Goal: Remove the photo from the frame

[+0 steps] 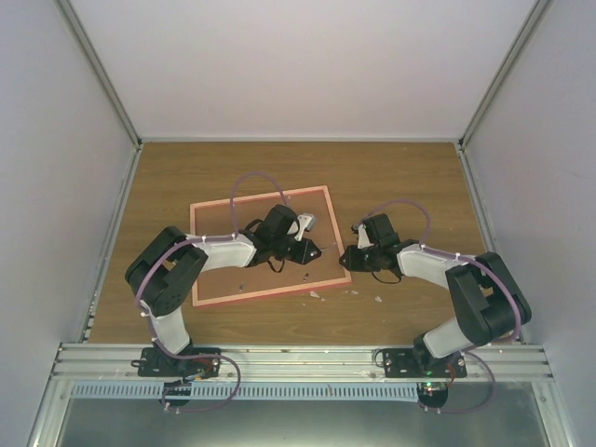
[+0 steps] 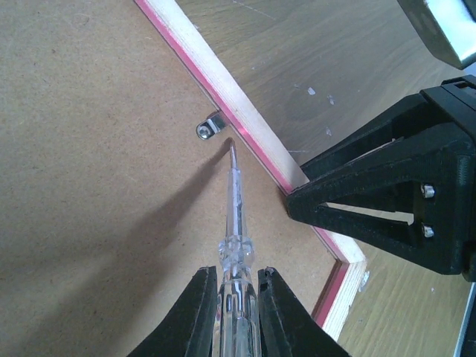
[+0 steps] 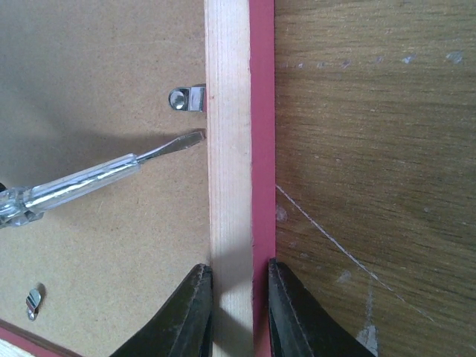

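The pink-red frame (image 1: 270, 293) lies face down on the table, its brown hardboard back up; the photo is hidden under it. My left gripper (image 2: 236, 277) is shut on a clear-handled screwdriver (image 2: 234, 216). The blade tip sits just below a small metal retaining clip (image 2: 211, 126) by the frame's right rail (image 2: 245, 119). My right gripper (image 3: 239, 274) is shut on that same rail (image 3: 238, 134), one finger on the hardboard side and one on the outer pink side. The screwdriver (image 3: 89, 182) and the clip (image 3: 186, 97) also show in the right wrist view.
A second metal clip (image 3: 32, 300) sits near the frame's corner. Small white flecks (image 1: 378, 299) lie on the wooden table (image 1: 391, 177). Grey walls close in the back and both sides.
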You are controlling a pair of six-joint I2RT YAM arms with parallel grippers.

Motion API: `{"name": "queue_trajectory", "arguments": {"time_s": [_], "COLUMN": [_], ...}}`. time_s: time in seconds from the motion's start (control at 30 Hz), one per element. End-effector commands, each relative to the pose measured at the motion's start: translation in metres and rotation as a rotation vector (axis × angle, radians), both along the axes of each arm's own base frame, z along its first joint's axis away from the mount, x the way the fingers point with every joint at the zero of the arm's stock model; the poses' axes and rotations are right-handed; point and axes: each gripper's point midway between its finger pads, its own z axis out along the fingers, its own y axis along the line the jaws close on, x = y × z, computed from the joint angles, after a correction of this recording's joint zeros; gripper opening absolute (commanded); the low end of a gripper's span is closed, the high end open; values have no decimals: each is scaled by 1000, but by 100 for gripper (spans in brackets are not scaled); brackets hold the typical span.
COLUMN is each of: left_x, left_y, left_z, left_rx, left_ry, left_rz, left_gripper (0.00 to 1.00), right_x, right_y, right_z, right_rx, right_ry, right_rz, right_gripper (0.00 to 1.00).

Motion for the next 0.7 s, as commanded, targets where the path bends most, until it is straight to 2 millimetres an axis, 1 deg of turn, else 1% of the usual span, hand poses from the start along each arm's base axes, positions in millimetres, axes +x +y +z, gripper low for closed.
{"name": "queue_trajectory", "arguments": {"time_s": [0.0, 0.37, 0.5, 0.67], "left_x": [11, 27, 29, 33], "left_y": [-10, 6, 7, 11], "left_z": [9, 6, 10, 9], "left_rx": [-20, 26, 11, 10], "left_ry": [-66, -97, -100, -95], "left_rz": [1, 122, 146, 185], "left_gripper": [0, 0, 0, 0], "right_x": [-5, -7, -7, -8], "right_y": [4, 3, 2, 2], "right_z": [-7, -7, -8, -9], "right_rx": [8, 7, 7, 9], "right_ry": [16, 17, 20, 20], "right_rz": [15, 10, 7, 4], "right_gripper": [21, 20, 20, 20]}}
